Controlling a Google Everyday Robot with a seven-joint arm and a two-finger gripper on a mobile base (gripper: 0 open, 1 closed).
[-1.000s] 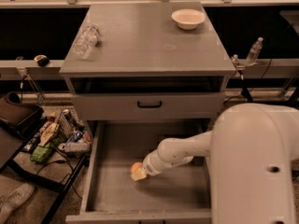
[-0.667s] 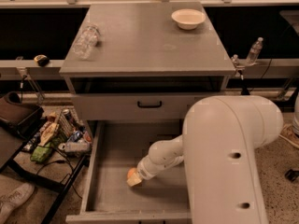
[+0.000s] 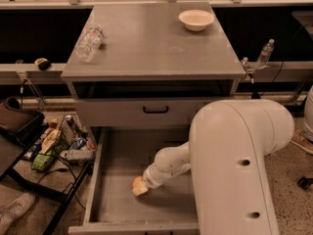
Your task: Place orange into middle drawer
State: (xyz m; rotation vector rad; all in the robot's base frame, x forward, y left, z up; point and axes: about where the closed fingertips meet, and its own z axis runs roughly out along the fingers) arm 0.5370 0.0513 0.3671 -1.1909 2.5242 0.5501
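The middle drawer [image 3: 120, 155] is pulled out, a wide grey tray low in the camera view. My arm reaches down into it from the right. My gripper [image 3: 140, 185] is low over the drawer floor, near the front and centre, opening at the orange [image 3: 137, 185]. Only a small pale orange patch of the fruit shows at the gripper's tip. I cannot tell whether the orange touches the floor. The big white arm housing hides the drawer's right part.
The grey drawer front with a black handle [image 3: 155, 110] above is shut. A white bowl [image 3: 196, 19] and a clear plastic bottle [image 3: 89, 43] sit on the cabinet top. A rack of clutter [image 3: 56, 143] stands left of the drawer.
My gripper with the orange has moved a little left and toward the drawer's front. The arm's elbow has swung forward and now covers more of the drawer's right side.
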